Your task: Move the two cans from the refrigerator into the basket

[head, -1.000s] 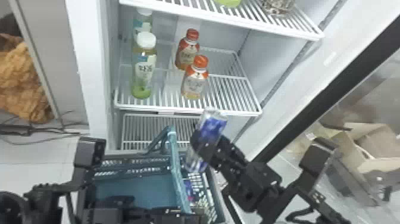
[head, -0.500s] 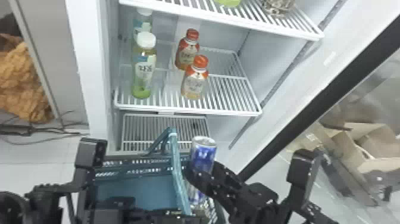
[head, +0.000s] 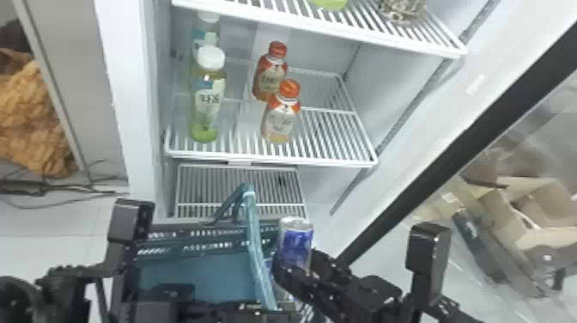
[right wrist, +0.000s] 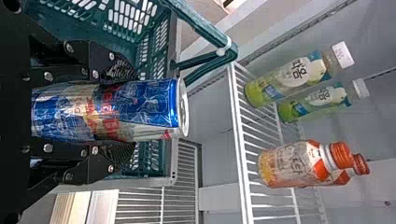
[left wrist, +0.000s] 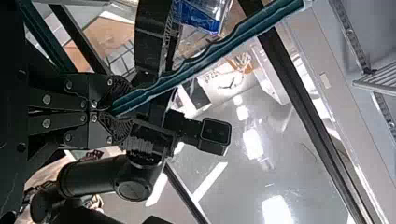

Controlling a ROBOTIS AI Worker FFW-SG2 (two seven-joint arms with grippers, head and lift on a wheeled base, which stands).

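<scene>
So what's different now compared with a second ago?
The can in the right gripper has moved lower in the head view and swung from slanted to nearly upright. Nothing was let go. The left gripper still holds the basket handle; the bottles stayed put.

Middle shelf [head: 274, 159]: passage along the right side, between the front orange-capped bottle [head: 281, 118] and the right edge; narrower lane between that bottle and the front white-capped bottle [head: 208, 99], each with another behind it. Upper shelf [head: 326, 28] limits reach from above. Basket [head: 193, 247] — open room inside, left of the raised handle [head: 256, 240], which blocks a straight sideways pass from the right gripper [head: 296, 263] and its can [head: 295, 242]. Left gripper [head: 257, 312] clamps the handle — also in the way there.
</scene>
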